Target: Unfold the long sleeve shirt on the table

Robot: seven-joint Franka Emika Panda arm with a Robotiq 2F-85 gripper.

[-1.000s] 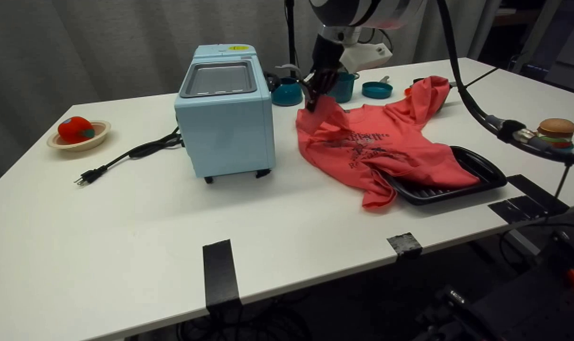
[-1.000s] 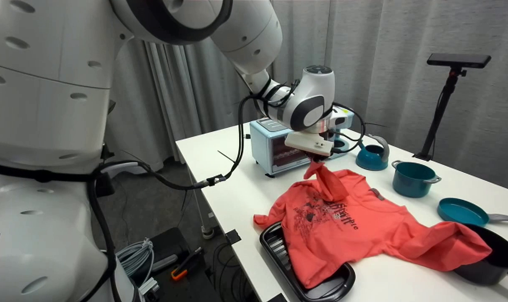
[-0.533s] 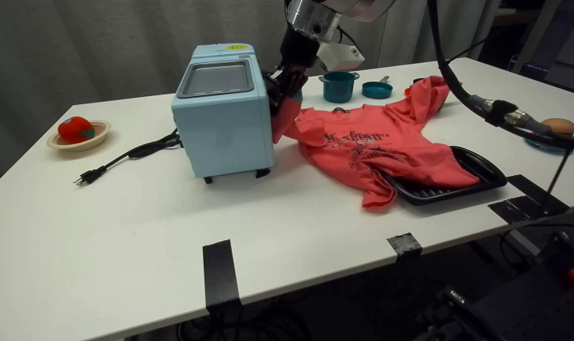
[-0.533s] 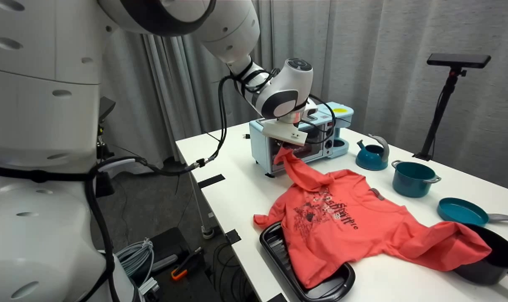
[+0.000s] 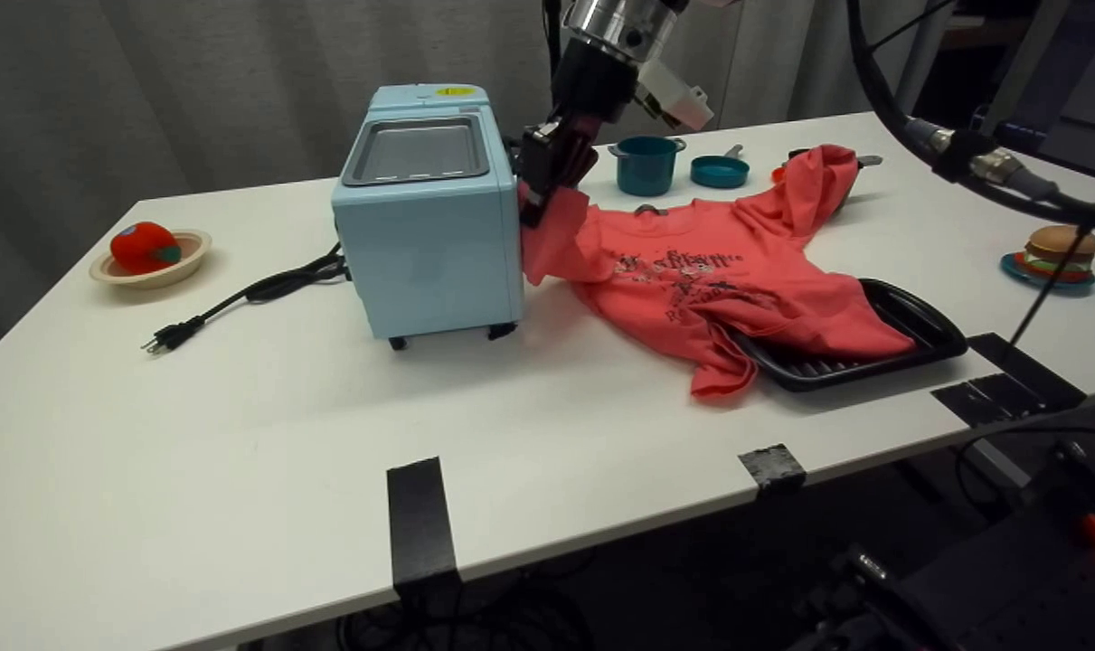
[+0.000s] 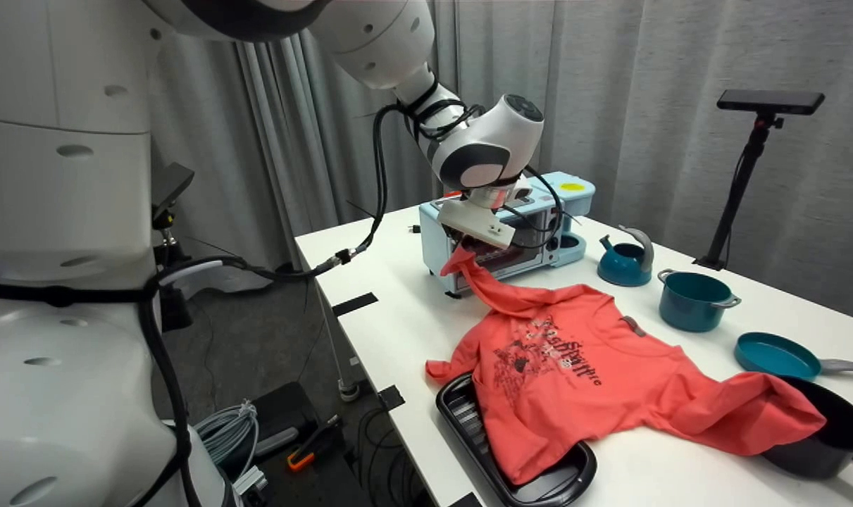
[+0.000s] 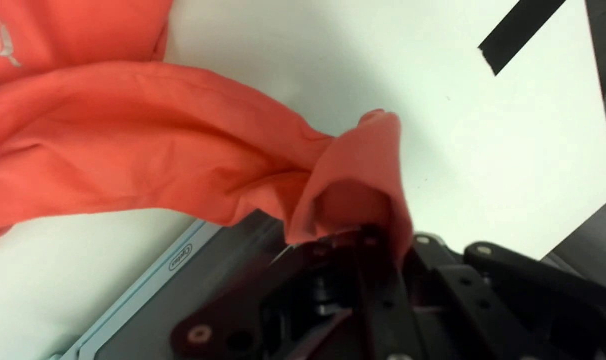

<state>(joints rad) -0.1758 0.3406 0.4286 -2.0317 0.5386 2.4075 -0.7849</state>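
The coral-red long sleeve shirt lies mostly flat on the white table, its dark chest print facing up. My gripper is shut on the end of one sleeve and holds it raised above the table beside the blue appliance. From there the sleeve slopes down to the shoulder, bunched in soft folds. In the wrist view, cloth drapes over the fingertips and hides them. The opposite sleeve is stretched out, and its end rests over a black pot. The shirt's lower part lies across a black tray.
Close against my gripper stands the blue appliance. The black tray sits near the table's front edge. Along the back are a teal kettle, a teal pot, a teal pan and the black pot.
My gripper has carried the sleeve end outward, away from the shirt's body and toward the blue appliance, so the sleeve is less folded over the chest. The rest of the shirt stayed put.
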